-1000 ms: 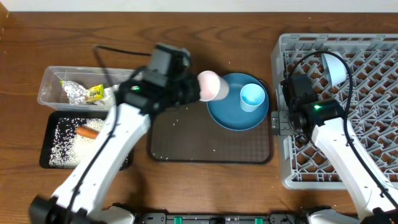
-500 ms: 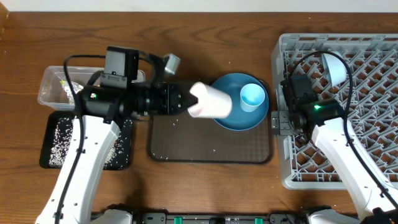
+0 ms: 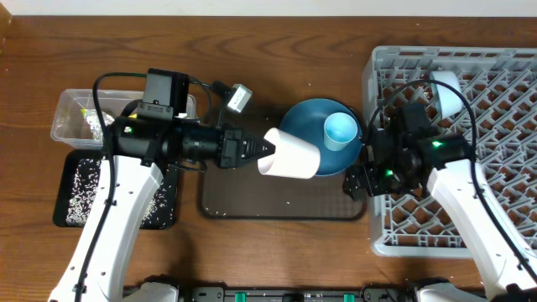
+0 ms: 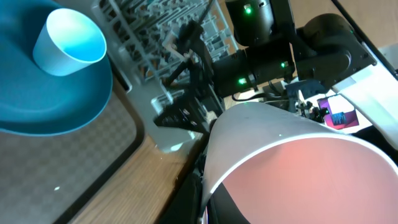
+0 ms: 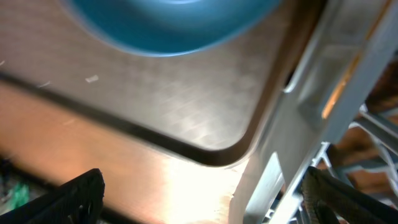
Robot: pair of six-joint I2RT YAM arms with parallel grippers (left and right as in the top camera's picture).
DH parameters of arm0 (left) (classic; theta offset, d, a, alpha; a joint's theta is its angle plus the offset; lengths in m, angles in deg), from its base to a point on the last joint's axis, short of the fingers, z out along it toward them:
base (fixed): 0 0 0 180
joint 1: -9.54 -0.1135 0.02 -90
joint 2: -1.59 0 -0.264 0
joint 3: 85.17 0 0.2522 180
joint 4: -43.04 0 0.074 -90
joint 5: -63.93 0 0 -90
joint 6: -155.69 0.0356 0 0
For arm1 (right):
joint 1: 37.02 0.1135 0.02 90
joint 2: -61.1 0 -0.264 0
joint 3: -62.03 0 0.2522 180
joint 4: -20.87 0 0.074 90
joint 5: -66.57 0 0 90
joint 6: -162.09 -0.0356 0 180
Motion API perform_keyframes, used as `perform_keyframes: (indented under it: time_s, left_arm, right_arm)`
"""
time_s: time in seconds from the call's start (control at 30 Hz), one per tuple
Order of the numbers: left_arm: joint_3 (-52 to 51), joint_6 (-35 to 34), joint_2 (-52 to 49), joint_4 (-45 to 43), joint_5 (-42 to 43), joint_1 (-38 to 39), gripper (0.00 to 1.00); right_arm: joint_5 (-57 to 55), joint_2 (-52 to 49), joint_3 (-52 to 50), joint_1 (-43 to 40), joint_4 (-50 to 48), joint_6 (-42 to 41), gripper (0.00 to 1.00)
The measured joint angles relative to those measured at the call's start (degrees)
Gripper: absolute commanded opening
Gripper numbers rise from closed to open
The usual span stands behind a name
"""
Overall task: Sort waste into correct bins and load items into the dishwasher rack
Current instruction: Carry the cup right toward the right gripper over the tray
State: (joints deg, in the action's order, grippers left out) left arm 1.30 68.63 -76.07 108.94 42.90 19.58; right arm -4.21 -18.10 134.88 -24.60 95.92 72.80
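Overhead first: the pale pink cup (image 3: pixel 291 156) hangs on its side above the dark brown serving tray (image 3: pixel 285 201), just left of the blue plate (image 3: pixel 302 126). Its wide, open end sits at the left jaws, which are pressed nearly together on it. Just where they bite is hidden. A light blue cup (image 3: pixel 340 132) stands upright on the plate. The grey dishwasher rack (image 3: pixel 374 84) fills the table's right end, with a white bowl (image 3: pixel 447 91) toward its far side. At the left end are the clear tub (image 3: pixel 59 126) and the black tray (image 3: pixel 63 220), which is dusted with rice.

From the left wrist, the pink cup (image 4: pixel 292 168) fills the lower right, smooth and tapered, grey-white outside with a pink glow below its rim. Beyond it are the light blue cup (image 4: pixel 68 40), the plate (image 4: pixel 37 93) and the right arm (image 4: pixel 280 56).

From the right wrist, the right jaws stand spread wide and empty over the serving tray's (image 5: pixel 155 99) corner, beside the rack's (image 5: pixel 298 124) wall.

The pink cup seems to be on its way to the rack, perhaps by a hand-over. The next move calls for carrying it rightward, high enough to clear the light blue cup.
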Motion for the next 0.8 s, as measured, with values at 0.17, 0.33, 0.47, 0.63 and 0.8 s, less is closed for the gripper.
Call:
perform_keyframes:
  time_s: [0.17, 0.33, 0.47, 0.63, 0.8]
  left_arm:
    - [0.0, 0.0, 0.0, 0.6, 2.1, -5.1, 0.06]
    - [0.0, -0.1, 0.0, 3.1, 5.2, -9.9, 0.06]
    - [0.0, -0.1, 0.0, 5.3, 6.3, -9.9, 0.07]
    - [0.0, 1.4, 0.0, 8.9, 7.0, -7.2, 0.06]
    - [0.0, 2.5, 0.0, 9.6, 7.2, -1.9, 0.06]
  right_arm:
    - [15.2, 5.4, 0.0, -5.2, 0.9, 5.0, 0.99]
    - [24.7, 11.7, 0.0, -14.7, 2.5, 6.8, 0.99]
    - [29.1, 14.8, 0.0, -19.0, 4.2, 7.3, 0.99]
    - [36.9, 16.9, 0.0, -20.1, 7.6, 11.6, 0.98]
    - [45.4, 17.6, 0.0, -20.1, 15.1, 22.9, 0.99]
